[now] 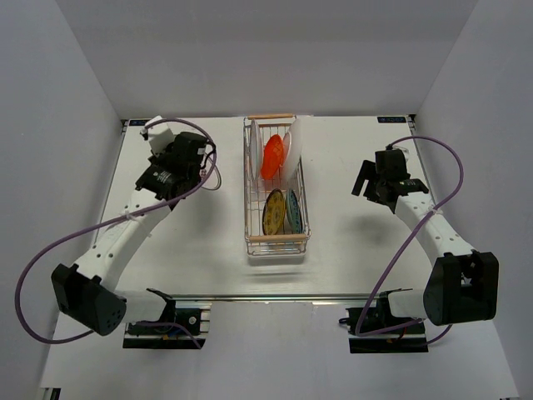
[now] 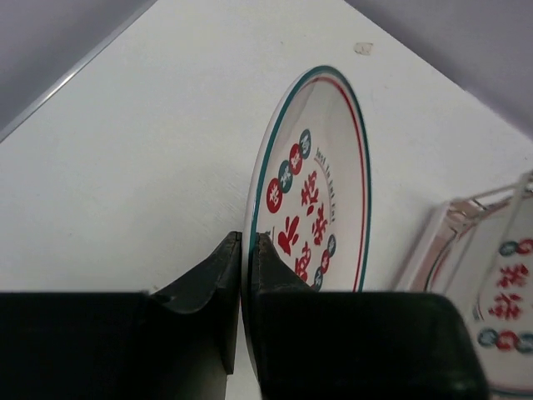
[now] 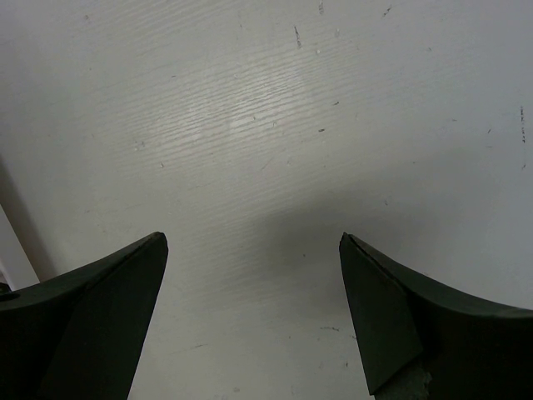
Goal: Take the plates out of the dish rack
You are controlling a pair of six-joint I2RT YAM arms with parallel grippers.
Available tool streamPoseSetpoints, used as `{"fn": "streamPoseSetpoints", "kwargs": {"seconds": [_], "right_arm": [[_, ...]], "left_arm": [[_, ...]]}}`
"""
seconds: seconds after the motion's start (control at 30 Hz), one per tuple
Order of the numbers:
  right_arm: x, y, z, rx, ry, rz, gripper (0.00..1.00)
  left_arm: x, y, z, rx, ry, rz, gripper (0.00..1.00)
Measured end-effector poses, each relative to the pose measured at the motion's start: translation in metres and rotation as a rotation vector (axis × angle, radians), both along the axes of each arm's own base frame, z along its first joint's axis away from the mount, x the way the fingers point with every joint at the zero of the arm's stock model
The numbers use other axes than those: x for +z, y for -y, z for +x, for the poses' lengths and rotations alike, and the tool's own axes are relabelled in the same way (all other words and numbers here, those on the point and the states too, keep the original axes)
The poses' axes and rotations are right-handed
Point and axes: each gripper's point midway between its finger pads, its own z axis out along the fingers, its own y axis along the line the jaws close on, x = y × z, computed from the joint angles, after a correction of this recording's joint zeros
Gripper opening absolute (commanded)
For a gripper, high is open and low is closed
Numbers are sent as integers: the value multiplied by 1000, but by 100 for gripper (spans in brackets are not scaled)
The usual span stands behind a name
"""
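Left hand (image 2: 247, 244) clamps rim of glossy round plate (image 2: 325, 167) — white, red marks, teal edge; right hand (image 3: 254, 250) gapes wide, empty, over scuffed white surface (image 3: 250, 108).

The dish rack (image 1: 305, 204) is gleaming as thin bright metal wire, with the handle (image 1: 271, 117) at its far end showing pale bare wood. The white plate with red marks (image 2: 329, 183), pinched in the left gripper (image 2: 247, 250), is shining smooth and glazed, while that gripper's fingers (image 2: 208, 283) are looking like dull black plastic. Under the right gripper (image 3: 254, 250), the table (image 3: 266, 125) is showing a matt white face with a fine grain and small dark scuffs.
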Motion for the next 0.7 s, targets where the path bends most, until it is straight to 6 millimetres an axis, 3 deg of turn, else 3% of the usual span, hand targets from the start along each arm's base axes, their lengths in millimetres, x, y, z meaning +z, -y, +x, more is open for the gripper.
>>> {"fn": "streamPoseSetpoints", "kwargs": {"seconds": [0.17, 0.33, 0.5, 0.63, 0.7], "right_arm": [[0, -1, 0, 15, -2, 1, 89], [2, -5, 2, 27, 13, 15, 89], [6, -9, 7, 38, 42, 35, 89], [7, -12, 8, 51, 52, 50, 89], [8, -15, 9, 59, 56, 60, 89]], "left_arm": [[-59, -35, 9, 74, -72, -59, 0], [-113, -65, 2, 140, -130, -135, 0], [-152, -74, -12, 156, -128, -234, 0], [-169, -80, -20, 187, -111, -301, 0], [-175, -81, -21, 198, -98, -330, 8]]}}
